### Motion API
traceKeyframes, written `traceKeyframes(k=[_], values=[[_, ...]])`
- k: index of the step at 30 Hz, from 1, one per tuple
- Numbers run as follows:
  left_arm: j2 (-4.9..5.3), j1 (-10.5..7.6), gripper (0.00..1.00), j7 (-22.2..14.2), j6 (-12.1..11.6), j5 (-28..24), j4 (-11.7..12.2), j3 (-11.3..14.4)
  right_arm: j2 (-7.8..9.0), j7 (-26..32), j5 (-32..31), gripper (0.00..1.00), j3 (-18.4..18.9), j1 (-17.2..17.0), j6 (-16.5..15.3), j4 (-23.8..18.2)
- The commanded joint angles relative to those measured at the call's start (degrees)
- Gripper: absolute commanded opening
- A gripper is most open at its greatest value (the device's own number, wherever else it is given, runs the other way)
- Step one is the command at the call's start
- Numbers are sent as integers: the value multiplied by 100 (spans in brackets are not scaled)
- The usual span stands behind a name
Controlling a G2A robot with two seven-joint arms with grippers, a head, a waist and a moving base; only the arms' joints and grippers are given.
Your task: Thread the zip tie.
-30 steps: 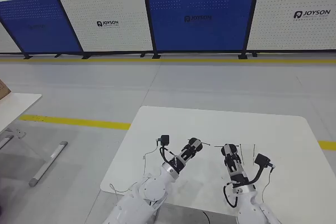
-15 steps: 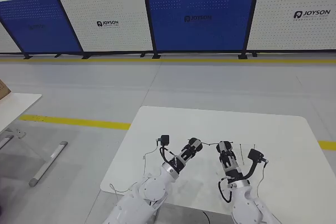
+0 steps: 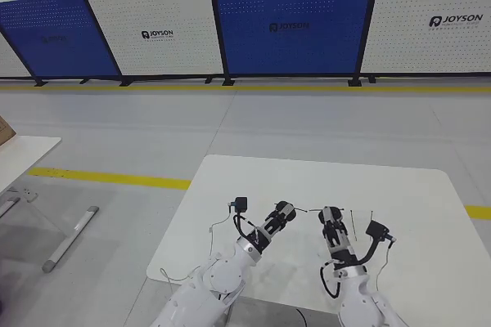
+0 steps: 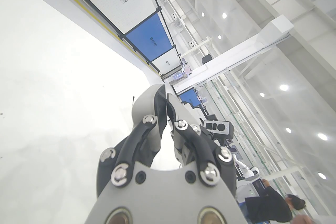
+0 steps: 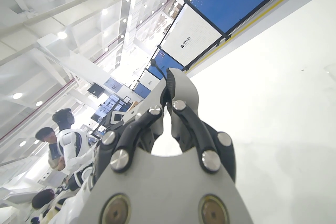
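Note:
My two grippers each hold a thin black zip tie above the white table, the ends nearly meeting in the short gap between them. The left gripper is shut, and the strand runs out of its tips; in the left wrist view the left gripper has its pads pressed together. The right gripper faces it from close by. In the right wrist view the right gripper is shut on its tie, and the tie's head pokes out just past the fingertips.
Two spare black zip ties lie on the table just beyond the right gripper. The table's far half is bare white.
The right gripper has barely moved, and the gap between the two is about the same. The left arm has stayed put.

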Motion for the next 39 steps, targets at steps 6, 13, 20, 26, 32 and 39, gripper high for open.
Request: traceKeyframes(k=[6,13,20,26,32,39], values=[[0,0,0,0,0,0,0,0,-30,129,-48,0,-28,45,121,42],[0,0,0,0,0,0,0,0,-73,97,-113,0,-78,122,186,139],[0,0,0,0,0,0,0,0,-113,126,-95,0,-129,170,142,220],[0,0,0,0,0,0,0,0,-185,155,119,0,-260,353,-58,559],[0,0,0,0,0,0,0,0,-247,154,316,0,-322,517,-243,853],[0,0,0,0,0,0,0,0,-266,259,706,0,-223,525,-834,945]])
